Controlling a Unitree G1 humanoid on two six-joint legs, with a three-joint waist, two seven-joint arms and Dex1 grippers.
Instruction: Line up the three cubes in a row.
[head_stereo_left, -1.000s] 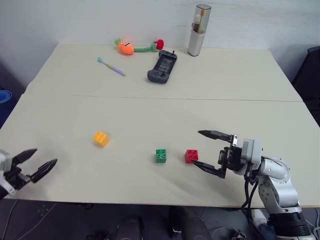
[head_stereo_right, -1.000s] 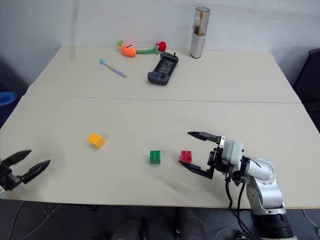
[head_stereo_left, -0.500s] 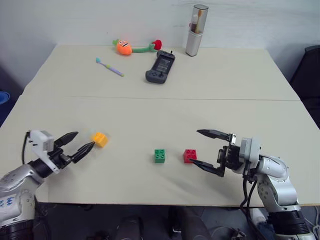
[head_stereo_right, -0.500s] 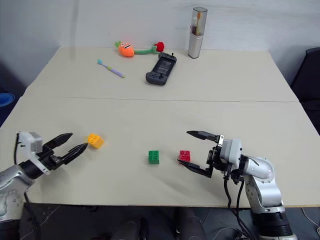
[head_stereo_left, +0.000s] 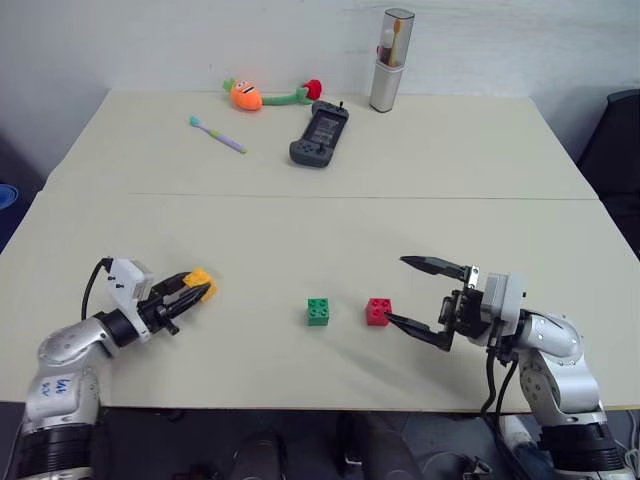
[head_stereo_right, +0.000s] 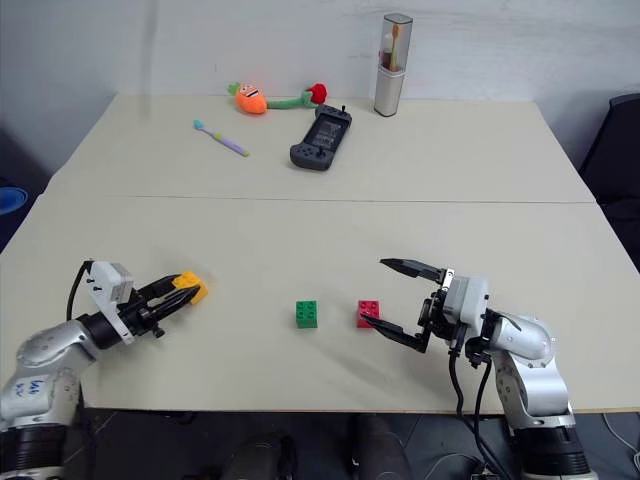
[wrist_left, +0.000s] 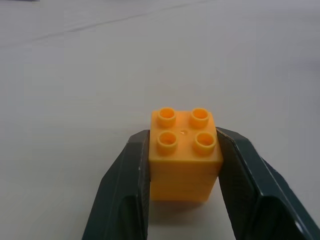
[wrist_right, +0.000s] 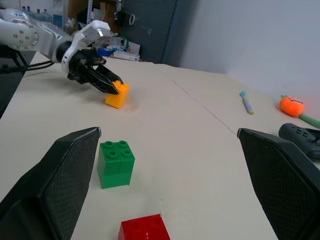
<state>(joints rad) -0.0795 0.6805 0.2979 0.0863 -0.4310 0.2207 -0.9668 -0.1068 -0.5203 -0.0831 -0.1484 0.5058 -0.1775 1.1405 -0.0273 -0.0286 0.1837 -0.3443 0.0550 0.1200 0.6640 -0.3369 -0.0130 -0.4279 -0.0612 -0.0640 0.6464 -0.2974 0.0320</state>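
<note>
Now clamped shut: left pincer, fingers pressed to opposite sides of yellow-orange cube, studs up, cube resting on counter. Spread wide and empty: right pincer, both fingers raised above the surface, the nearer one's tip higher than red cube; not touching. Immediately beyond red cube, away from right pincer: green cube, near red cube but with a small gap, both roughly level with each other. Well apart from those two, over toward the left pincer: yellow-orange cube, set slightly farther back on the counter than the green and red pair. From right wrist view, between its two fingers: green cube and red cube close in, left pincer with orange block farther off. Far beyond both pincers, at the counter's back edge: plush carrot toy, toothbrush, dark game controller, tall clear toothbrush case standing upright.
</note>
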